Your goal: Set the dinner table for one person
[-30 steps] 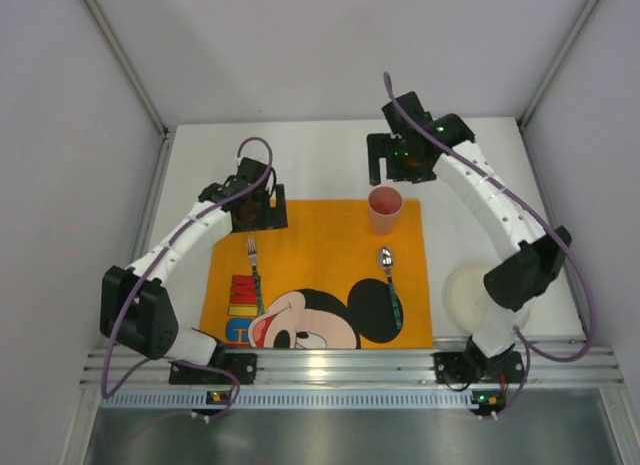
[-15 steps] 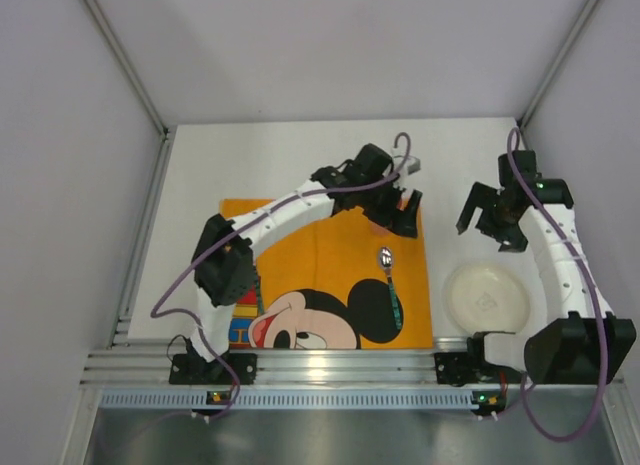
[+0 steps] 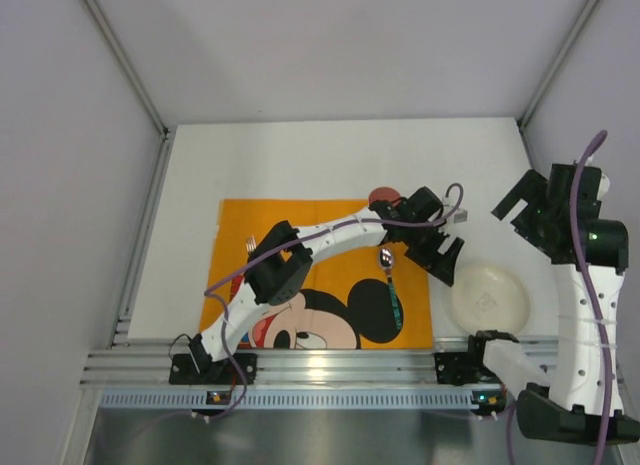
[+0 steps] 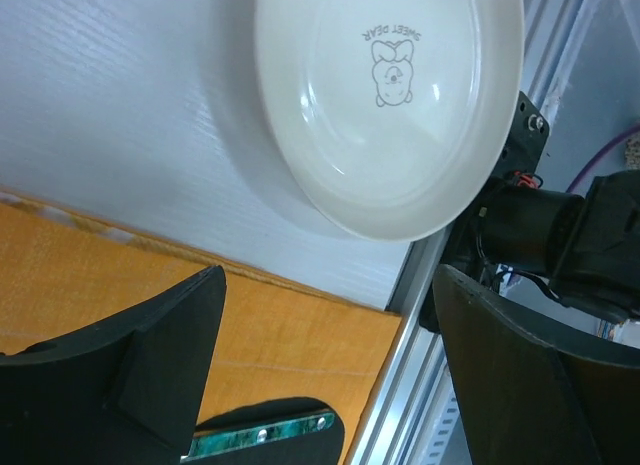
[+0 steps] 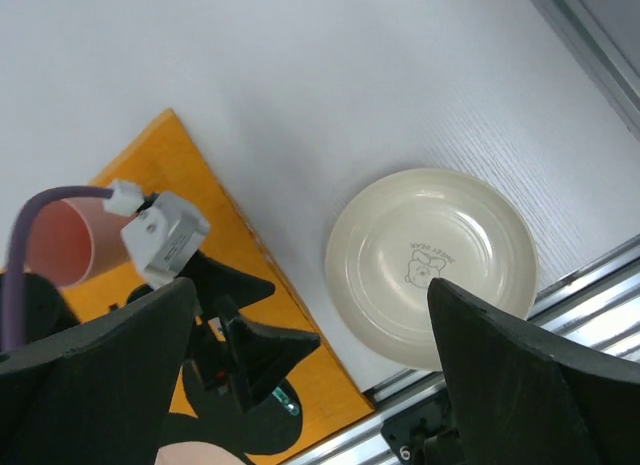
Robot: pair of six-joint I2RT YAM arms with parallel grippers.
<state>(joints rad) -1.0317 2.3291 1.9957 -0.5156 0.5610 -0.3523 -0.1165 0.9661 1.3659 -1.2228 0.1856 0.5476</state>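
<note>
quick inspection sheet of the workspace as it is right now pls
surface: white dinner table, with an orange placemat lying flat at its near side
job's things: fork on the placemat's left, mostly hidden under the left arm; spoon on its right; pink cup at its far right corner, partly hidden; cream plate on bare table right of the placemat
clutter: nothing seen
grippers: left pincer open, beside the plate; right pincer open, holding nothing
cables: purple cables loop along both arms, none on the tableware
surroundings: slotted rail at the near edge; grey walls
</note>
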